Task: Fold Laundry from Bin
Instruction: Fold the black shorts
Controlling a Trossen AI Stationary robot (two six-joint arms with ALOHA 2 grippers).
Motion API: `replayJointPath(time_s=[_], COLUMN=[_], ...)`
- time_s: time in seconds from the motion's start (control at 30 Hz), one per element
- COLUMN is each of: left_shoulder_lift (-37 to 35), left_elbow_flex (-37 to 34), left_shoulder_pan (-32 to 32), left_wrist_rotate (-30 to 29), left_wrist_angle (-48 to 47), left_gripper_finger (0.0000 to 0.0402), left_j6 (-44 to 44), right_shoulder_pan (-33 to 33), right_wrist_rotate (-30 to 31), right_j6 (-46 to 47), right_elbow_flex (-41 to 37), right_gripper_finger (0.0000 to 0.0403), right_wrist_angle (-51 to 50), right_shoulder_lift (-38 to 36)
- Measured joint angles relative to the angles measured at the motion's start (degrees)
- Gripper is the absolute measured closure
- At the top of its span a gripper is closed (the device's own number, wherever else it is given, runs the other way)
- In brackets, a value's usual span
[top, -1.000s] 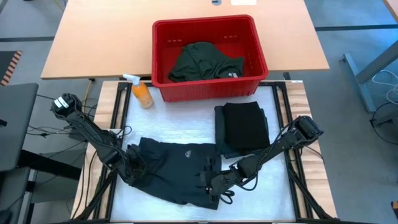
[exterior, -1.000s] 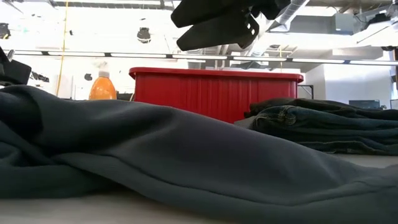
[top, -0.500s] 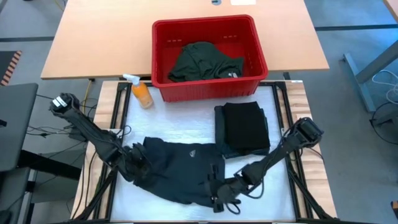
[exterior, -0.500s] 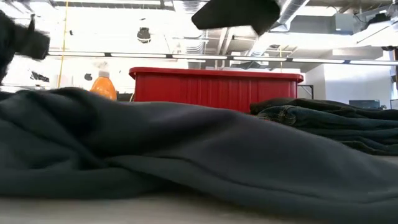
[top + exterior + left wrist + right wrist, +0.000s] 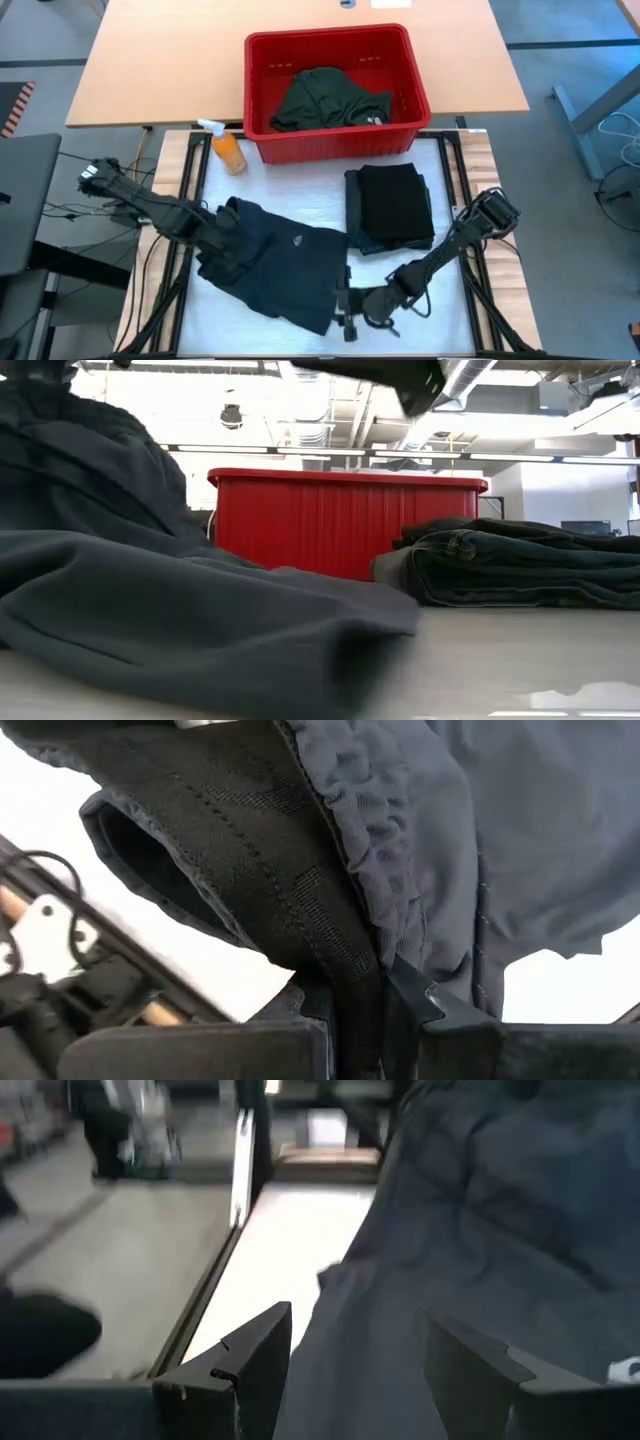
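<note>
White padding covers the work table (image 5: 300, 335), with a tan wooden table (image 5: 160, 60) butted against its far edge; the red bin (image 5: 335, 82) straddles the join, and a dark green garment (image 5: 325, 98) lies crumpled inside it. Just beside the bin's left corner an orange spray bottle (image 5: 228, 148) stands on the padding. A folded black garment (image 5: 390, 208) sits as a neat stack on the right half of the padding, in front of the bin and apart from it (in the low view it shows as a layered pile (image 5: 520, 565) beside the red wall (image 5: 340, 520)).

Spread across the left and middle of the padding is a dark navy garment (image 5: 280, 268), its left edge bunched; the left gripper (image 5: 208, 222) is at that bunched edge, and the left wrist view shows its jaws pinched shut on a thick stitched hem of the cloth (image 5: 250, 850), the fingers (image 5: 420, 1010) pressed close with the fabric between them. In the low view the cloth rises high on the left (image 5: 70, 470) and drapes down to the table.

At the garment's near right corner the right gripper (image 5: 350, 302) is low over the padding; its jaws stand open, the two fingers (image 5: 255, 1355) well apart with the cloth's edge (image 5: 450, 1270) ahead of them, not gripped.
</note>
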Motion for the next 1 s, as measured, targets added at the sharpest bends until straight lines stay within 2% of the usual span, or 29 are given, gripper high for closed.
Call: replayJointPath(time_s=[0.13,0.33,0.4,0.47,0.63,0.83,1.0], left_shoulder_lift=[7.96,24.76,29.32,34.50,45.87,57.70,63.65], left_elbow_flex=[6.86,21.17,25.75,31.52,42.73,51.71,58.00], left_shoulder_pan=[2.62,3.82,3.89,3.89,4.90,6.16,6.54], left_wrist_rotate=[2.46,3.45,4.77,5.54,6.82,11.33,14.17], left_wrist_angle=[-4.15,-12.85,-11.92,-12.45,-12.59,-12.53,-12.80], left_gripper_finger=[0.0380,0.0380,0.0380,0.0380,0.0380,0.0371,0.0371], left_j6=[6.42,16.24,18.32,20.96,24.59,27.79,29.03], right_shoulder_pan=[-2.04,-2.85,-2.46,-1.51,0.65,4.33,7.14], right_wrist_rotate=[0.00,-0.08,-0.07,0.21,1.51,0.95,0.65], right_j6=[-0.38,0.40,-0.63,-1.08,7.21,9.42,12.22], right_elbow_flex=[-5.64,-6.47,-6.47,-6.51,-6.54,-6.54,-6.56], right_gripper_finger=[0.0163,0.0163,0.0163,0.0163,0.0165,0.0184,0.0203], right_wrist_angle=[11.39,8.84,5.27,-3.13,-23.18,-28.19,-29.50], right_shoulder_lift=[0.00,0.00,-0.28,-1.91,-8.21,-10.42,-7.33])
